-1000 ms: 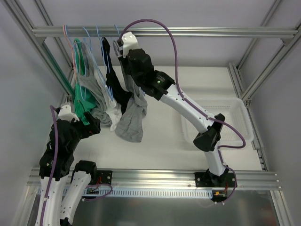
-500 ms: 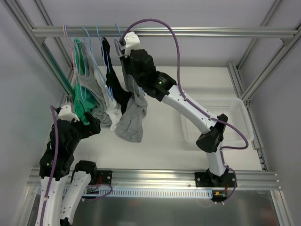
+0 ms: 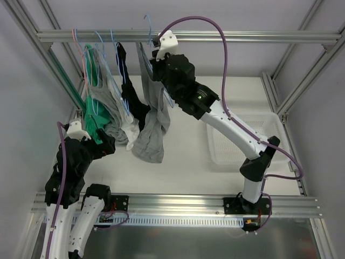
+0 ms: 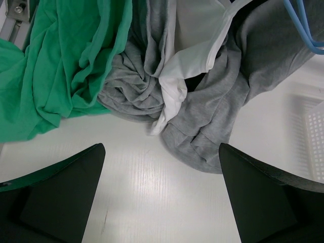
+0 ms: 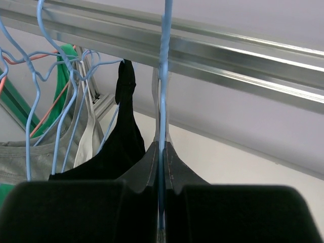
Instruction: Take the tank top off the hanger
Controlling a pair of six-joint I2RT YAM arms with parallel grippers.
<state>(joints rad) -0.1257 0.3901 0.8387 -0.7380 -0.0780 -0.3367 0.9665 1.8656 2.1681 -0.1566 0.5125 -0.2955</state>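
One blue hanger [image 5: 165, 76] with grey tank top [image 3: 152, 129] has shifted up and right, away from other clothes [image 3: 99, 108]. Right claw [image 5: 162, 202] clenched on hanger wire. Left claw [image 4: 160, 167] released, low. Top still on hanger.

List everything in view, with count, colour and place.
grey tank top: one, grey, on the blue hanger
blue hanger: one, light blue, by the rail
green top, second grey top, white top, black top: one each, hung left of it
other hangers: several, mostly light blue, rail's left end
rail: one, silver, across the top
basket: one, white, table's right side
table: one, white, underneath
left hand: one, black, open, above the table
right hand: one, black, shut on the blue hanger
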